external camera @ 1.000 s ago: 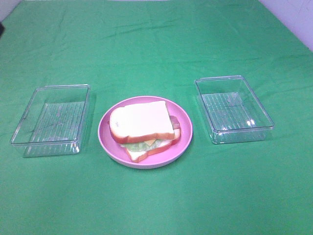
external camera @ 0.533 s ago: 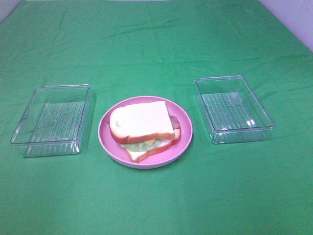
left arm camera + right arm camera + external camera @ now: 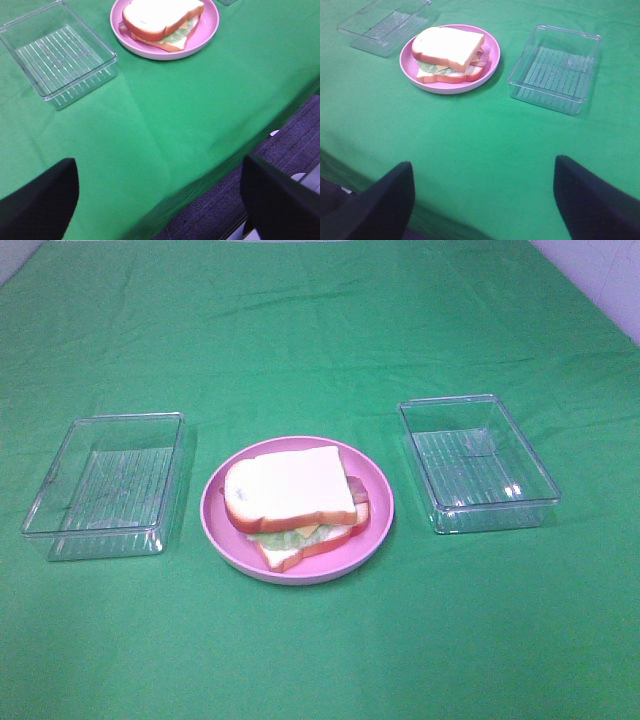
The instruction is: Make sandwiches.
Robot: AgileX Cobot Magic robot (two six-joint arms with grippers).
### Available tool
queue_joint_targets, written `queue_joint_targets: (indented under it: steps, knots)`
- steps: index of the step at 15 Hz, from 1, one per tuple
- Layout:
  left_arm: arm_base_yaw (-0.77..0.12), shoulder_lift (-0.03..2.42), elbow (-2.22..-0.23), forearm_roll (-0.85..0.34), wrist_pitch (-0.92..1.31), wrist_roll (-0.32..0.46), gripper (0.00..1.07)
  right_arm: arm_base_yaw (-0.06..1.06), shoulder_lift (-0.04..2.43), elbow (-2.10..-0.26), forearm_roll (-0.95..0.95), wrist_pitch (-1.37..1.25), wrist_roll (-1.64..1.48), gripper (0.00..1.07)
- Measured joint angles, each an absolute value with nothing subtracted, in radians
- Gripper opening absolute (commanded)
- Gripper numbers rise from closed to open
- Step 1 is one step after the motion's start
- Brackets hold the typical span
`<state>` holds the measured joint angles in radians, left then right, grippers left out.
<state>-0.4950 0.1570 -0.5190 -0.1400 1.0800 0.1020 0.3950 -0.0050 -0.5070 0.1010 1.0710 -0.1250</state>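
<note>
One sandwich (image 3: 296, 504) lies on the round pink plate (image 3: 379, 512) in the middle of the green table: white bread on top, lettuce, yellow cheese and reddish meat showing at its edges, a second slice beneath. The wrist views show the sandwich (image 3: 163, 22) (image 3: 451, 53) too. My left gripper (image 3: 160, 200) hangs open over the table's near edge, well short of the plate. My right gripper (image 3: 482, 200) is also open, back from the plate, nothing between its fingers. Neither gripper appears in the exterior high view.
An empty clear tray (image 3: 104, 484) stands left of the plate and another clear tray (image 3: 477, 462) right of it. The green cloth drops off at the table's near edge (image 3: 210, 185), with dark floor below.
</note>
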Motion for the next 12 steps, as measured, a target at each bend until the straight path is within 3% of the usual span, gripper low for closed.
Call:
queue_joint_targets:
  steps: [12]
  knots:
    - [-0.495, 0.156, -0.503, -0.139, 1.049, 0.102, 0.83, 0.395, -0.005, -0.507, 0.101, 1.071, -0.125, 0.73]
